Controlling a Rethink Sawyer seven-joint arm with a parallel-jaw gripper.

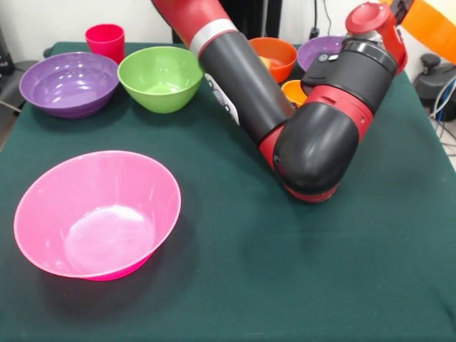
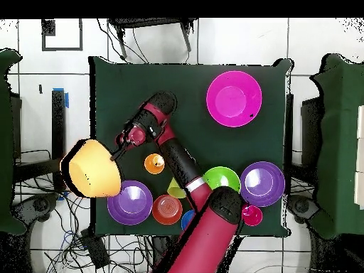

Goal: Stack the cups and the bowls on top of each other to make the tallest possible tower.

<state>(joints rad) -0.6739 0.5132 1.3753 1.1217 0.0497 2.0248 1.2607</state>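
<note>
The large pink bowl [image 1: 97,214] is sitting nearest on the green surface [image 1: 235,285]. Behind it, the arm [image 1: 313,135] is bending rightward. Farther back, its jaws are grasping the large orange bowl [image 2: 93,168], lifting it past the surface's edge.

I see the large pink bowl [image 1: 96,214] upright and alone at the table's near side. The large orange bowl [image 2: 92,168] hangs tilted beyond the table edge (lifted off it). Along the robot's side sit two purple bowls [image 1: 69,82] [image 2: 129,202], a green bowl [image 1: 160,77], an orange-red bowl [image 2: 166,209], the red cup [image 1: 105,40], the orange cup [image 2: 154,163] and the pale yellow cup [image 2: 175,189].
</note>
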